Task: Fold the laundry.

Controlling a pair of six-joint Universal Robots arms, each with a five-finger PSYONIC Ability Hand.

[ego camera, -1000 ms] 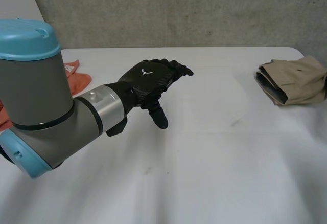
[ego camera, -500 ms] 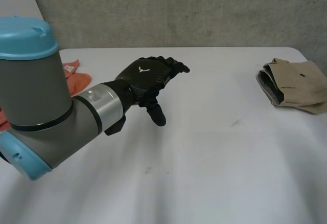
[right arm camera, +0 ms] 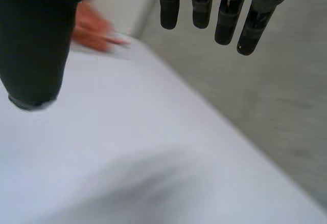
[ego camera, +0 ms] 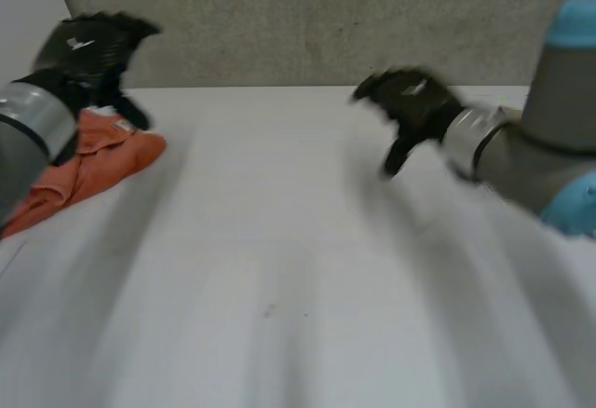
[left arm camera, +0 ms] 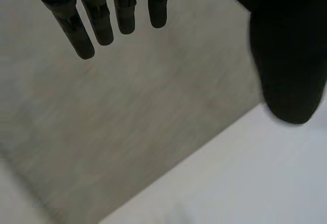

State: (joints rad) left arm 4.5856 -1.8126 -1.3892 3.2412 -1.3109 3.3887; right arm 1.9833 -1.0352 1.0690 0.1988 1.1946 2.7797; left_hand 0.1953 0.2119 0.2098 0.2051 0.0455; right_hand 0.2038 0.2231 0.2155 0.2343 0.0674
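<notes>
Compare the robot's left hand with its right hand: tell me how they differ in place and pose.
The left hand hangs at the far left of the table; the right hand hangs over bare table, right of the middle. The left hand is right beside the orange garment; the right hand is well apart from it. Shared: both are open, fingers straight, holding nothing.

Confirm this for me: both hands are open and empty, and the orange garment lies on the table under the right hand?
Not quite. The orange garment lies at the left side of the table, by the left hand, well away from the right hand; the head view shows this. Both hands are open and empty, as you said.
</notes>
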